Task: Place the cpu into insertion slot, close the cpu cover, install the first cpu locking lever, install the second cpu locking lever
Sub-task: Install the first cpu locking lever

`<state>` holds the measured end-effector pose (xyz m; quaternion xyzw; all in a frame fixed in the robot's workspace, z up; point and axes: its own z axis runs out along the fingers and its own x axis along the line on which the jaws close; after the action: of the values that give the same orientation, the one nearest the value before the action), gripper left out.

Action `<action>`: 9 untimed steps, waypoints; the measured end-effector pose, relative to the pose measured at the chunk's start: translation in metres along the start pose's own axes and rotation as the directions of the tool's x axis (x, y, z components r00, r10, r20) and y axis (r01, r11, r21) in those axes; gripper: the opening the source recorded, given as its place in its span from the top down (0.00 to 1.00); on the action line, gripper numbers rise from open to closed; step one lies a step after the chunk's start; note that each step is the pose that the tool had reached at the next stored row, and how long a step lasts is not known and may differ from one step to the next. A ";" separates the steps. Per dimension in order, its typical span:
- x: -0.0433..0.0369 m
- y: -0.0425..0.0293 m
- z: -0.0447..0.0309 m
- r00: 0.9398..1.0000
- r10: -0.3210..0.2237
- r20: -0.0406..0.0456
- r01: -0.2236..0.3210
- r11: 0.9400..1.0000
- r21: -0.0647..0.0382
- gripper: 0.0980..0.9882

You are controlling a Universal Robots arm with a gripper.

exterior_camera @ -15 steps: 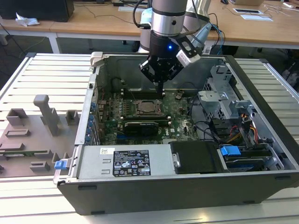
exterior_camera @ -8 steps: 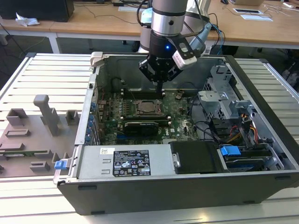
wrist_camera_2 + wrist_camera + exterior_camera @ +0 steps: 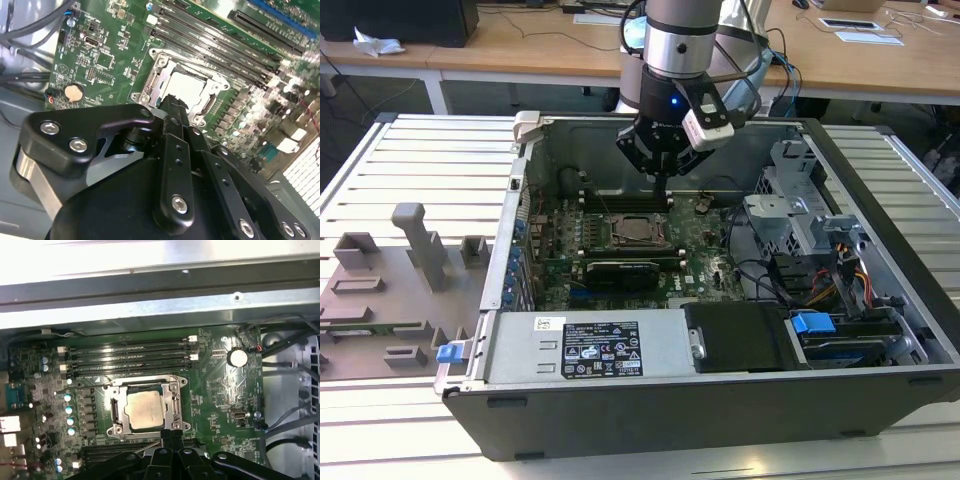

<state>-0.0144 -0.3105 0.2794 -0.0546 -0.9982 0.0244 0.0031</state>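
The cpu [image 3: 145,409], a small square chip with a silvery top, lies flat in the insertion slot [image 3: 114,411] on the green motherboard, where the exterior view shows the cpu [image 3: 637,229] too. The cpu cover [image 3: 178,402], a thin silvery frame, lies down around it. A thin wire lever [image 3: 132,385] runs along one side of the socket. My gripper [image 3: 170,436] hovers at the socket's edge, fingers pressed together with nothing visible between them. From the exterior view my gripper [image 3: 661,198] hangs just above and behind the socket. In the second wrist view my gripper [image 3: 172,102] points at the cpu [image 3: 189,90].
Long black memory slots [image 3: 130,357] lie beside the socket and a coin battery [image 3: 237,357] sits nearby. A long black card [image 3: 620,270] stands in front of the socket. Cables [image 3: 770,275] and drive cages fill the exterior view's right. A grey fixture [image 3: 415,240] sits outside the case.
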 end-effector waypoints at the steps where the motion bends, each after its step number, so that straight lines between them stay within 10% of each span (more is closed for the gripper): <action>1: 0.0000 0.0000 0.0000 1.000 0.005 0.000 -0.005 1.000 0.000 0.99; 6: 0.0008 -0.0001 0.0001 1.000 0.005 -0.001 -0.005 1.000 -0.003 0.99; 9: 0.0087 -0.0009 0.0001 1.000 0.005 -0.003 -0.005 1.000 -0.023 0.99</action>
<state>-0.0231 -0.3105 0.2794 -0.0571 -0.9983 0.0127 0.0038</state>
